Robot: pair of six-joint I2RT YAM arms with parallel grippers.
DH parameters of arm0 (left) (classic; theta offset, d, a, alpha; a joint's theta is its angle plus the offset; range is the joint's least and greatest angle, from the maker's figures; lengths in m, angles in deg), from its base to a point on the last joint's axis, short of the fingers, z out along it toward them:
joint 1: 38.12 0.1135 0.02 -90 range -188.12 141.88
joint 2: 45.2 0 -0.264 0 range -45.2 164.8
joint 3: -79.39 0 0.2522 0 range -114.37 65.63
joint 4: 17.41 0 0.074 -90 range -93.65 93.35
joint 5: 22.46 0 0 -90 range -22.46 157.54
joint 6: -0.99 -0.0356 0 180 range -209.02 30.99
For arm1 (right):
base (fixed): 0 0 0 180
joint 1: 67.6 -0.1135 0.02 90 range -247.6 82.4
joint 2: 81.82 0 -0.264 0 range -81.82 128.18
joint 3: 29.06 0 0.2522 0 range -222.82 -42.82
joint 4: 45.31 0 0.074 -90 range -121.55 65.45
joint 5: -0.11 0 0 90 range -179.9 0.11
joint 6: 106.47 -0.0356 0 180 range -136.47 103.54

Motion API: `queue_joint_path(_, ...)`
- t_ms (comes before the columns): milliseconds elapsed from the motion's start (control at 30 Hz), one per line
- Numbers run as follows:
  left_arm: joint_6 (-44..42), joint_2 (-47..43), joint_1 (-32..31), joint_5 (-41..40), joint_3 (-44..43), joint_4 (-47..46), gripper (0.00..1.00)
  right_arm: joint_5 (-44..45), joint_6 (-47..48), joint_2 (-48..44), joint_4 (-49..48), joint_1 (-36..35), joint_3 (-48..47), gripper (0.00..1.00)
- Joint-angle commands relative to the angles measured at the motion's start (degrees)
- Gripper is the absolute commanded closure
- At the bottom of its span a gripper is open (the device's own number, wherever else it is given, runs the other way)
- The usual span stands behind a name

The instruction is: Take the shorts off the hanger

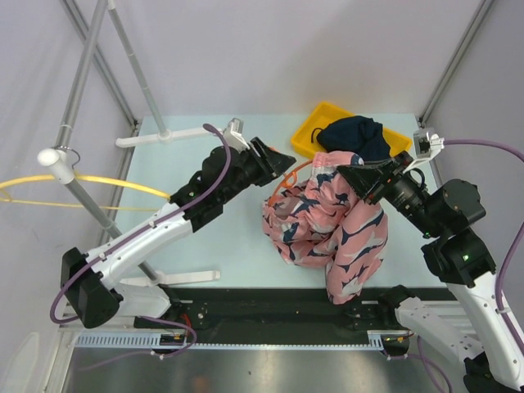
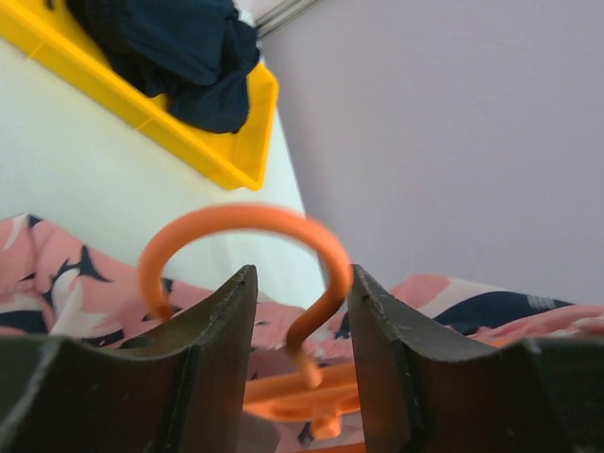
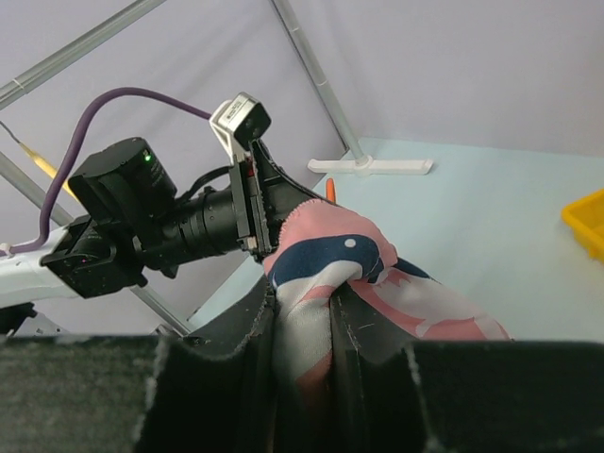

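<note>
The pink shark-print shorts [image 1: 327, 225] hang bunched above the table, still on an orange hanger [image 1: 282, 182]. My left gripper [image 1: 282, 160] stands open at the hanger's hook [image 2: 245, 217]. Its jaws [image 2: 300, 274] flank the thin neck, and the hook's right side touches the right finger [image 2: 377, 321]. My right gripper [image 1: 358, 178] is shut on a fold of the pink shorts [image 3: 330, 255] and lifts it off the table [image 3: 302, 302]. The navy shorts [image 1: 354, 135] lie in the yellow bin [image 1: 309, 135] behind, also showing in the left wrist view [image 2: 179, 47].
A metal stand with slanted poles and a white foot [image 1: 164, 137] occupies the back left of the table. A yellow hanger hangs at the far left. The yellow bin [image 2: 217, 156] sits at the back right, by the purple wall.
</note>
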Motion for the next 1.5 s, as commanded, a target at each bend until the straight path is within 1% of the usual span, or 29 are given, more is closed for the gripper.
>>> queue_joint_path(0, 1.39, 0.64, 0.87, 3.25, -0.21, -7.61, 0.60, -1.77, -2.78, -1.03, -5.82, 0.28, 0.15, 1.00)
queue_joint_path(33, 1.48, 0.90, 1.22, 3.78, -0.21, -8.32, 0.64, -2.39, -2.96, -0.77, -5.91, 0.28, 0.32, 1.00)
queue_joint_path(67, 1.13, 1.08, 1.31, 3.79, -0.47, -8.93, 0.71, -2.83, -3.05, -0.59, -5.73, 0.28, 0.41, 1.00)
queue_joint_path(100, 0.69, 1.17, 1.48, 5.18, -0.82, -9.29, 0.83, -3.35, -3.14, -0.15, -4.95, 0.37, 0.41, 1.00)
queue_joint_path(133, -0.18, 1.17, 1.57, 4.76, -1.52, -8.94, 0.87, -3.36, -3.05, 0.03, -4.25, 0.19, 0.50, 1.00)
queue_joint_path(167, -2.89, 1.17, 1.57, 4.41, -3.44, -8.16, 0.90, -3.27, -2.96, 0.20, -3.46, 0.28, 0.50, 0.99)
queue_joint_path(233, -6.15, 1.17, 1.66, 1.95, -6.17, -4.31, 0.97, -2.05, -2.35, 0.82, -0.38, 0.19, 0.50, 0.92)
queue_joint_path(267, -10.08, 1.17, 1.66, -0.23, -9.06, -3.32, 1.00, -1.34, -2.17, 1.17, 0.67, 0.28, 0.50, 0.79)
queue_joint_path(300, -12.04, 0.91, 1.66, -1.56, -10.56, -0.88, 1.00, -0.29, -1.82, 1.26, 2.68, 0.19, 0.50, 0.71)
queue_joint_path(333, -15.71, 0.73, 1.57, -3.05, -11.80, 1.76, 1.00, 0.24, -1.30, 2.13, 3.57, 0.28, 0.50, 0.61)
queue_joint_path(367, -17.49, 0.56, 1.57, -5.94, -14.33, 3.00, 1.00, 0.51, -0.94, 2.57, 4.63, 0.28, 0.50, 0.44)
queue_joint_path(400, -19.42, 0.03, 1.66, -7.62, -15.58, 3.97, 0.99, 0.77, -0.68, 3.27, 6.38, 0.28, 0.50, 0.37)
queue_joint_path(433, -23.18, -0.15, 1.57, -9.03, -16.63, 4.94, 0.99, 0.69, -0.24, 4.06, 7.09, 0.28, 0.50, 0.29)
queue_joint_path(467, -25.13, -0.50, 1.57, -11.91, -18.56, 6.17, 1.00, 0.42, -0.15, 5.20, 7.62, 0.28, 0.50, 0.15)
queue_joint_path(533, -28.65, -1.46, 1.57, -14.48, -19.98, 7.23, 1.00, -0.71, -0.06, 6.70, 8.77, 0.19, 0.50, 0.04)
queue_joint_path(567, -31.97, -1.81, 1.57, -16.06, -20.94, 7.84, 1.00, -1.07, 0.11, 7.93, 8.94, 0.19, 0.50, 0.00)
queue_joint_path(667, -38.06, -3.22, 1.57, -20.37, -22.09, 8.55, 1.00, -0.99, 0.38, 8.90, 8.77, -0.16, 0.50, 0.00)
queue_joint_path(767, -42.63, -4.19, 1.57, -23.54, -21.83, 8.90, 1.00, 2.34, 1.08, 8.21, 7.46, -1.56, 0.50, 0.00)
queue_joint_path(833, -45.44, -4.54, 1.57, -25.12, -21.57, 8.99, 1.00, 6.47, 1.69, 7.77, 7.01, -2.53, 0.32, 0.00)
queue_joint_path(1033, -49.84, -5.33, 1.57, -28.11, -19.64, 8.20, 1.00, 17.46, 3.37, 7.59, 9.03, -5.25, -1.17, 0.00)
queue_joint_path(1200, -51.52, -5.51, 1.57, -29.96, -17.00, 7.06, 0.99, 24.76, 2.67, 7.23, 11.58, -6.57, -2.57, 0.00)
queue_joint_path(1300, -49.77, -5.07, 1.31, -29.26, -15.59, 7.93, 1.00, 28.01, 0.91, 8.29, 13.25, -8.15, -4.24, 0.00)
queue_joint_path(1400, -47.57, -4.63, -0.35, -30.75, -12.78, 7.94, 1.00, 34.07, 0.64, 9.43, 13.25, -12.98, -4.95, 0.00)
queue_joint_path(1433, -47.04, -3.93, -0.88, -30.84, -11.73, 7.94, 1.00, 36.08, 1.08, 9.78, 13.08, -16.38, -4.95, 0.00)
queue_joint_path(1467, -46.95, -3.41, -1.50, -30.84, -11.29, 7.94, 1.00, 39.76, 1.34, 10.57, 12.73, -18.07, -5.04, 0.00)
